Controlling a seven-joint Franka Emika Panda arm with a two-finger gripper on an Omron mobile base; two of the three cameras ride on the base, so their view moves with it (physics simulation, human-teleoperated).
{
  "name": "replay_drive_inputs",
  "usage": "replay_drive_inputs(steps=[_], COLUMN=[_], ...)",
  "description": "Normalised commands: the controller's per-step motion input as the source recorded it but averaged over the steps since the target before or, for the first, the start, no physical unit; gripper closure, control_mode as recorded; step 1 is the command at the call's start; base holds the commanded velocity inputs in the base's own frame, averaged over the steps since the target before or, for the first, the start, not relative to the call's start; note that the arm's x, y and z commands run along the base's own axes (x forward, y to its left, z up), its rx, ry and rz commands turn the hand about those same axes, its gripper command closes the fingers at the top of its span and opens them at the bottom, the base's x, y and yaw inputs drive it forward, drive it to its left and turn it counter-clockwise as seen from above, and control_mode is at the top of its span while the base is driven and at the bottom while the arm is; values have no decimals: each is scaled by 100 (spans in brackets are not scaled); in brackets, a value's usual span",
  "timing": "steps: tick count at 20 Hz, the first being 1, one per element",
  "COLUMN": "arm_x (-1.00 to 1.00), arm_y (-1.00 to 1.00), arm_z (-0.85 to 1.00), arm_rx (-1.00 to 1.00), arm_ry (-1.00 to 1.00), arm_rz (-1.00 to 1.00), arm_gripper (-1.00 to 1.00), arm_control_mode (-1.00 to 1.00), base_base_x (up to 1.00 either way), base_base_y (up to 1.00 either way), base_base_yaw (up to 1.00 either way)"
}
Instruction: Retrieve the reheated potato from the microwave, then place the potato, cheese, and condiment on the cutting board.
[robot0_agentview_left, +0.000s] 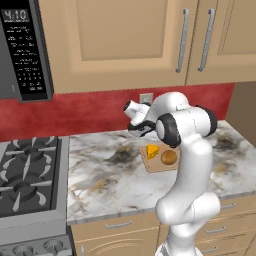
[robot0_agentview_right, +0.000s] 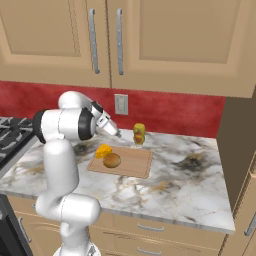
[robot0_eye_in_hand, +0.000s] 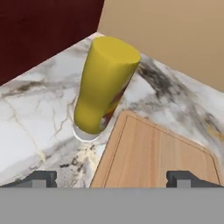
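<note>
While hidden leftward, condiment (robot0_agentview_right: 139, 134) stands beside cutting board (robot0_agentview_right: 131, 164).

Potato (robot0_agentview_right: 112, 160) and cheese (robot0_agentview_right: 103, 150) lie on cutting board (robot0_agentview_right: 131, 164); condiment (robot0_agentview_right: 139, 134) stands just beyond.

Yellow condiment (robot0_eye_in_hand: 105, 85) with darker band, yellow-orange cheese (robot0_agentview_left: 152, 151), golden-brown potato (robot0_agentview_left: 169, 157), light-brown wooden cutting board (robot0_eye_in_hand: 153, 153)

Stove (robot0_agentview_left: 27, 175), cabinets (robot0_agentview_right: 150, 40), wall outlet (robot0_agentview_right: 121, 104)
</note>
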Motion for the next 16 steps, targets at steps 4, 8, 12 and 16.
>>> replay_drive_inputs(steps=[4,8,12,16], arm_x=[19,24,21,21], arm_y=[-13,-3,-5,-13], arm_z=[0,0,0,0], arm_rx=[-5,-5,-7,-9], arm_ry=[-20,-21,-18,-11], arm_rz=[-15,-10,-9,-10], arm_gripper=[-100,-100,-100,-100], arm_control_mode=[-100,-100,-100,-100], base_base_x=[0,0,0,0], base_base_y=[0,0,0,0], base_base_yaw=[0,0,0,0])
